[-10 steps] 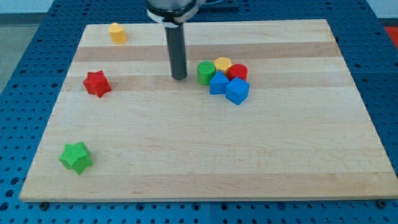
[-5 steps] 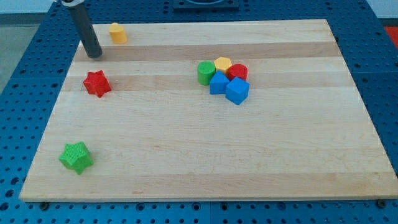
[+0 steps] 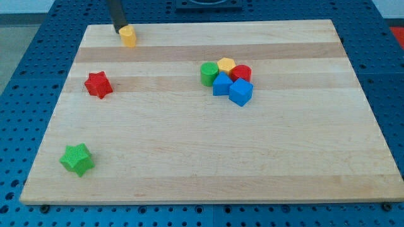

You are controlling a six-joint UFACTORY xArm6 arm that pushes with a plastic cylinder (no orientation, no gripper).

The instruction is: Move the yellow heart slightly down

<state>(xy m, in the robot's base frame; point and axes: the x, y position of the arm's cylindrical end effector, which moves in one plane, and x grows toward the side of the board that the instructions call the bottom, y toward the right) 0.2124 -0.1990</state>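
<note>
The yellow heart (image 3: pixel 128 36) lies near the top left corner of the wooden board (image 3: pixel 208 157). My tip (image 3: pixel 119 28) stands right at the heart's upper left side, touching it. The dark rod rises from there out of the view's top.
A red star (image 3: pixel 98 84) lies below the heart at the left. A green star (image 3: pixel 77 159) sits at the bottom left. A cluster to the right of centre holds a green cylinder (image 3: pixel 209 74), a yellow hexagon (image 3: pixel 226 64), a red cylinder (image 3: pixel 241 72) and two blue blocks (image 3: pixel 221 84) (image 3: pixel 240 92).
My tip swept from the board's middle to the left edge, then up behind the yellow heart. The heart has shifted slightly right and down.
</note>
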